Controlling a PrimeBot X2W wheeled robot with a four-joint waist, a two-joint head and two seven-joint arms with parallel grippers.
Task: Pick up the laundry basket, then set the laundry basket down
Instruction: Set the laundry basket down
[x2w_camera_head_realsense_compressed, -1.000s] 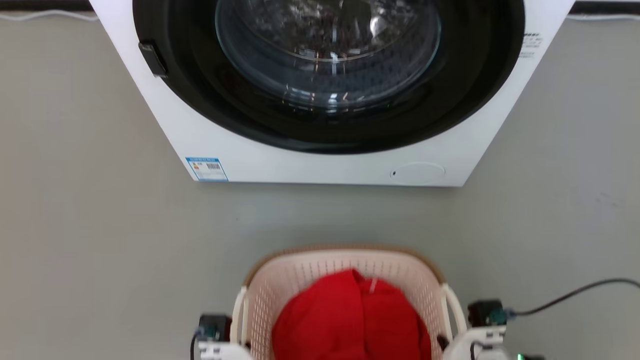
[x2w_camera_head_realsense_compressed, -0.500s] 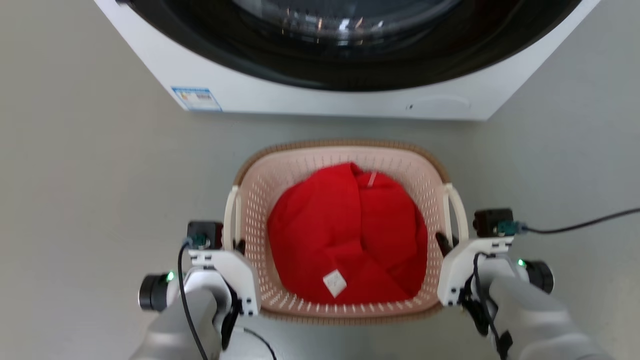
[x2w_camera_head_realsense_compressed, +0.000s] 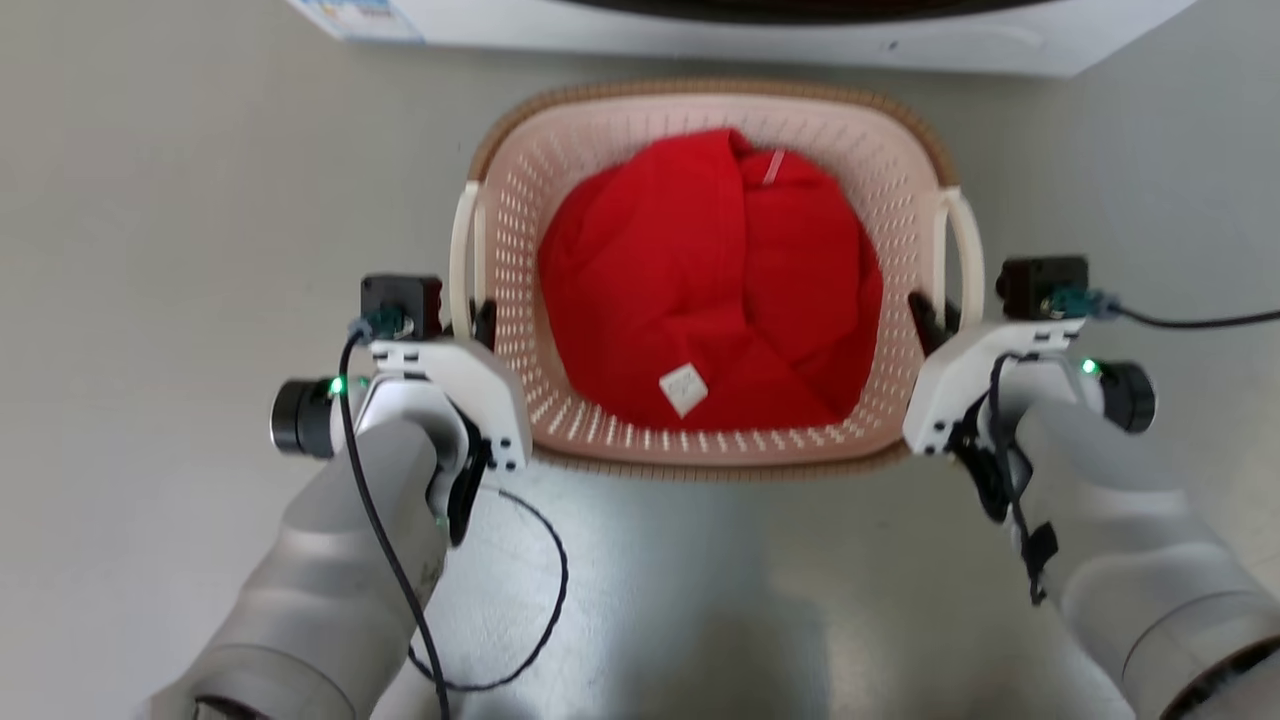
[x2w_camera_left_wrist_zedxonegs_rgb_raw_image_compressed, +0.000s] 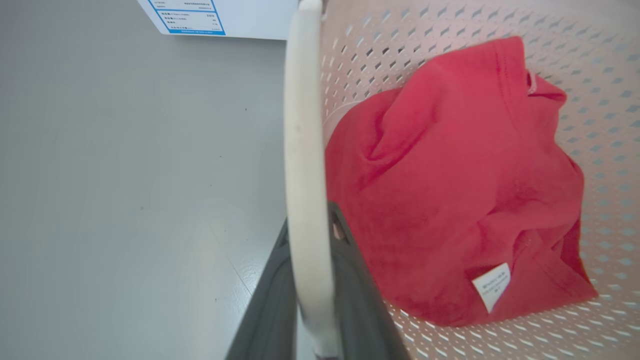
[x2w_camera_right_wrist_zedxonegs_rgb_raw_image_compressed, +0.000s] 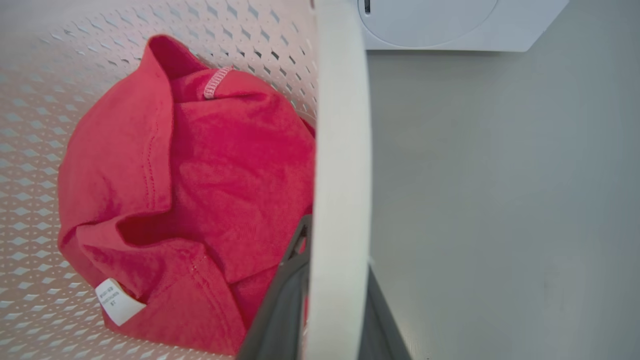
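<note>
Evidently we are well past the grasp, lowering the basket. The small cream-white perforated plastic laundry basket (x2w_camera_head_realsense_compressed: 700, 445) with its brown woven-look rim sits between our two arms over the grey floor (x2w_camera_head_realsense_compressed: 180, 200), its far side near the foot of the white washing machine (x2w_camera_head_realsense_compressed: 700, 25). Our left gripper (x2w_camera_head_realsense_compressed: 472, 322) is clamped on the white left handle (x2w_camera_left_wrist_zedxonegs_rgb_raw_image_compressed: 302, 150), one dark finger on each side of the bar in the left wrist view. Our right gripper (x2w_camera_head_realsense_compressed: 940, 318) is closed the same way on the white right handle (x2w_camera_right_wrist_zedxonegs_rgb_raw_image_compressed: 340, 150). We judge the hold secured on both sides. We cannot tell whether the base touches the floor or hangs just above it, but the lift is over, and the setting down is nearly done. Counting, we find one basket with two handles and two grippers, each gripping one handle. Inside lies one crumpled red cotton garment (x2w_camera_head_realsense_compressed: 710, 280) bearing one small white care label (x2w_camera_head_realsense_compressed: 684, 389), and beyond it stands one washing machine.
</note>
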